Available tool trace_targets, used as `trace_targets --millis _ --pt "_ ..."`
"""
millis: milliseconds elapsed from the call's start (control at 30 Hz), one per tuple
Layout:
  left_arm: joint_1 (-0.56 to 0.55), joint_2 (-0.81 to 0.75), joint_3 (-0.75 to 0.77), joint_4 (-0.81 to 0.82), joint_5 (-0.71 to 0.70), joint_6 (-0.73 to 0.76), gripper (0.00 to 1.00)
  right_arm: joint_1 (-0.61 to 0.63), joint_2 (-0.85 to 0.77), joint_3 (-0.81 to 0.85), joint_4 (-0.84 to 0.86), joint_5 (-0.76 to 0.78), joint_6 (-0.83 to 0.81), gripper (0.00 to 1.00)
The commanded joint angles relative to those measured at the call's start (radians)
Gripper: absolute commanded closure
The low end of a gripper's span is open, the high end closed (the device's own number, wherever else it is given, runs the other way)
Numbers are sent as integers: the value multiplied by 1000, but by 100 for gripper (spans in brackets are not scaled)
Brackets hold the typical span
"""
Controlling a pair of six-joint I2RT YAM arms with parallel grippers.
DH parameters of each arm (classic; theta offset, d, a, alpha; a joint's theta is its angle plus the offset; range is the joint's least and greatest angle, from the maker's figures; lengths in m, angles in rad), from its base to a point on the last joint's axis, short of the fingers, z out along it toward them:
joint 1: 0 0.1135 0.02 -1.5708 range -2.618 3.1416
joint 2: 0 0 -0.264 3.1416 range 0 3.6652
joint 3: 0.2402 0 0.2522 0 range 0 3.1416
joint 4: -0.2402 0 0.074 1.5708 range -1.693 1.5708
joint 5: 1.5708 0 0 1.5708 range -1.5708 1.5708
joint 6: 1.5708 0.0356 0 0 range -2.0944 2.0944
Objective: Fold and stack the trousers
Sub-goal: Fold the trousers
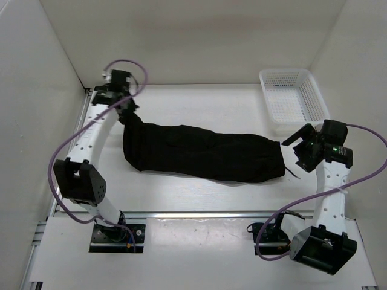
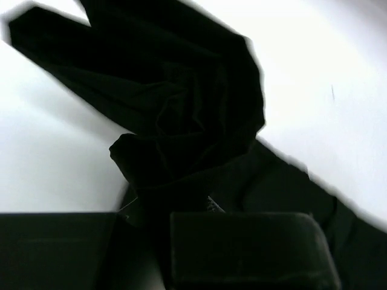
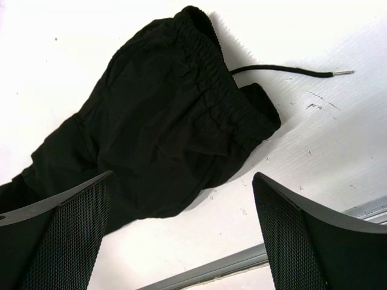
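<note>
While trousers (image 1: 205,151) lie stretched flat, left gripper (image 1: 129,115) clamped on their nine o'clock end, right gripper (image 1: 294,151) jaws spread beside three o'clock waistband (image 3: 211,66).

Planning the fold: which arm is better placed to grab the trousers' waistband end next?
Right. The right gripper hovers with open fingers close to the elastic waistband and its drawstring. The left gripper is shut on the trousers at the opposite, leg end.
</note>
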Motion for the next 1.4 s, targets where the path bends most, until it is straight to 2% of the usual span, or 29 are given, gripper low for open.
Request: trace_targets --millis 0,67,100,133,167,233,267,333,433,500,533,567,600,633,800,867,933,1067,1100,1133,1200,1367 --pt "-195 -16 -96 -65 -102 -12 90 -4 -26 -13 9 -18 -31 3" --pt "-291 9 -121 -98 -135 -53 90 -4 -35 -23 18 -18 -31 3" --pt "-384 23 -130 -108 -135 -65 90 -4 -45 -23 18 -27 -31 3" --pt "-434 40 -141 -120 -148 -65 83 -4 -45 -23 18 -27 -31 3" --pt "-477 83 -141 -179 -164 -85 62 -4 -45 -33 18 -27 -31 3" --pt "-580 123 -73 -250 -226 -116 38 -4 -55 -33 18 -27 -31 3" --pt "-603 158 -40 -290 -253 -133 10 -4 -55 -33 18 -27 -31 3" --pt "-628 171 68 -397 -307 -171 7 -4 -66 -42 27 -38 -31 3" --pt "-628 148 154 -393 -266 -158 7 -4 -75 -51 27 -49 -31 3" --pt "-637 148 179 -384 -251 -138 16 -4 -75 -51 27 -49 -31 3" --pt "-637 157 188 -384 -251 -138 29 -4 -84 -51 27 -59 -31 3" --pt "-637 168 188 -384 -251 -138 36 -4 -85 -51 36 -60 -41 3" --pt "-637 196 188 -394 -251 -138 41 -4 -85 -51 36 -69 -41 3" --pt "-637 213 188 -413 -263 -166 41 -4 -94 -51 36 -69 -41 3" --pt "-648 301 188 -364 -212 -177 3 -4 -94 -69 36 -78 -50 3" --pt "-623 326 201 -336 -182 -211 4 -4 -94 -70 36 -89 -50 3" --pt "-612 338 225 -326 -182 -227 14 6 -103 -70 36 -89 -50 3" --pt "-495 338 260 -286 -130 -265 28 17 -103 -70 36 -99 -50 3" --pt "-473 352 280 -276 -116 -265 27 17 -103 -79 36 -99 -50 3" --pt "-455 364 294 -276 -116 -265 21 17 -103 -79 36 -99 -50 3" --pt "-418 411 342 -290 -103 -265 0 17 -103 -79 36 -99 -50 3" --pt "-384 555 432 -292 -74 -254 0 17 -103 -88 45 -109 -50 3"
